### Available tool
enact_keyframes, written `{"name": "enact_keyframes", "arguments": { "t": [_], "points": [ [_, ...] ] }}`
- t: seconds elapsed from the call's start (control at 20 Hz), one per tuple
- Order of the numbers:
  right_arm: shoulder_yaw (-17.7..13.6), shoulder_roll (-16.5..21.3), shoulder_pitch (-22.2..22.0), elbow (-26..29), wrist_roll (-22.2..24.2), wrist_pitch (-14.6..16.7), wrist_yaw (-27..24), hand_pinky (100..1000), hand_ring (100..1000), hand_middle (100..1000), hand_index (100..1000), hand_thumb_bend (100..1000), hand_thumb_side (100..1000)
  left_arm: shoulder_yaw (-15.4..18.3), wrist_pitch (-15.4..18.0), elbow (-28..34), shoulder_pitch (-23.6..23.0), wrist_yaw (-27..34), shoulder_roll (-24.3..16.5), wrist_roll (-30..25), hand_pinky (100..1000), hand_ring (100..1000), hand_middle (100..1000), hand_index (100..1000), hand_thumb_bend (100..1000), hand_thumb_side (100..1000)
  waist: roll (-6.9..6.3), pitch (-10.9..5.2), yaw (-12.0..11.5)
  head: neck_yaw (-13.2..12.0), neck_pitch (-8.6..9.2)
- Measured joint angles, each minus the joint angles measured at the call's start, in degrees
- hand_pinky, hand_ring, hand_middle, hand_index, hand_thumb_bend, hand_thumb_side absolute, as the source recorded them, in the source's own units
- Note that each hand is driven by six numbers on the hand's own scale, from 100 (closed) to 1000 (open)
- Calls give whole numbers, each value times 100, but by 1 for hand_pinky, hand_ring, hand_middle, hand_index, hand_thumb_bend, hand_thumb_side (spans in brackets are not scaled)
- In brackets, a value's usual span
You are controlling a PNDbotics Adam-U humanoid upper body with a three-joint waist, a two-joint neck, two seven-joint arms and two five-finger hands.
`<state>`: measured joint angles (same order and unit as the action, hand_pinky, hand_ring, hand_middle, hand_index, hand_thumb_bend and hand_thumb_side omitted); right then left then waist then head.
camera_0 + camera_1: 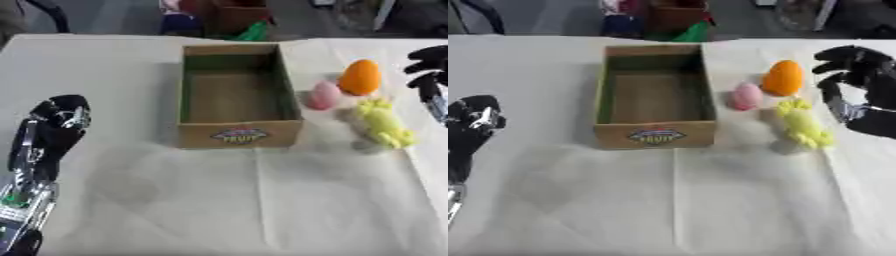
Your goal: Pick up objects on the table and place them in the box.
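An open cardboard box [234, 135] stands in the middle of the table, with nothing visible inside. Just right of it lie a pink egg-shaped object [745, 96], an orange egg-shaped object [783, 78] and a yellow soft toy [804, 125]. My right hand [857, 75] hovers right of the orange object, apart from it, fingers spread and slightly curved with nothing in them. My left hand [59, 120] hovers at the left edge of the table, away from the box, fingers relaxed and holding nothing.
The table is covered with a white cloth [262, 200]. Beyond the far edge stand a brown box [236, 15], a green item [254, 32] and other clutter.
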<state>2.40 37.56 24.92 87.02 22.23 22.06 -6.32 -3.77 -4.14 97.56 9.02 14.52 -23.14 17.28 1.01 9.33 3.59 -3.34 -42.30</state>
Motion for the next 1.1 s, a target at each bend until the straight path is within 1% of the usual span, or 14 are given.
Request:
{"name": "enact_keyframes", "arguments": {
  "t": [0.25, 0.3, 0.5, 0.8, 0.95, 1.1],
  "points": [
    [140, 174, 371, -603, 383, 425, 536, 741, 872, 888, 871, 335, 293, -4, 3, 0, 0, 0, 0, -10, 634, 534, 502, 666, 174, 249, 0, -1, -13, 19, 0],
    [168, 187, 433, -729, 429, 492, 650, 750, 879, 895, 876, 362, 308, -8, 3, 0, 0, 0, 0, -13, 634, 534, 502, 666, 174, 248, 0, -1, -18, 22, 0],
    [255, 200, 597, -1118, 516, 724, 1142, 746, 867, 883, 876, 389, 325, -31, -4, 0, 0, 0, 0, -20, 634, 534, 502, 666, 174, 249, 0, -1, -43, 27, 0],
    [323, 188, 695, -1528, 417, 886, 1797, 741, 861, 875, 872, 393, 369, -33, -5, 0, 0, 0, 0, -23, 634, 534, 502, 666, 175, 249, 6, -1, -77, 41, -1],
    [330, 126, 745, -1742, 284, 870, 2152, 741, 857, 871, 870, 398, 395, -34, -5, 0, 0, 0, 0, -24, 634, 534, 502, 666, 177, 249, 17, -2, -85, 41, -1],
    [334, 53, 794, -1941, 96, 841, 2531, 735, 849, 864, 869, 397, 398, -35, -6, 0, 0, 1, 0, -25, 634, 534, 502, 666, 176, 250, 18, -12, -94, 43, -1]
  ]
}}
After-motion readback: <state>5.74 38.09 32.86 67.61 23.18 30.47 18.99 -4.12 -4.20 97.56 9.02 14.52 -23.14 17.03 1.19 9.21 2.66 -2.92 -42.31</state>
